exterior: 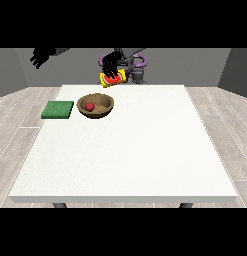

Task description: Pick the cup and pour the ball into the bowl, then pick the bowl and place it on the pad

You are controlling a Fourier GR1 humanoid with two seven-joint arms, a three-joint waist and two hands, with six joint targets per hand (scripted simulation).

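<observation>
— Well, start at the fingers: what does the hand at the view's right [111,64] have?

— Its fingers are curled round the cup [113,78], a yellow one with a red picture on its outside, held tipped and clear of the table [130,150], behind the far edge.

— And the ball [89,106]?

— Red, lying inside the wooden bowl [96,106], towards its left side. So I'd judge the pour done.

— The other hand?

— The hand at the view's left [41,56] hangs high, well apart from everything, its fingers spread and holding nothing.

— What comes next?

— Probably putting the cup aside, then gripping the bowl by its rim. The green pad [58,109] lies just beside the bowl, on the view's left, so the carry would be short; keeping the bowl level matters.
</observation>
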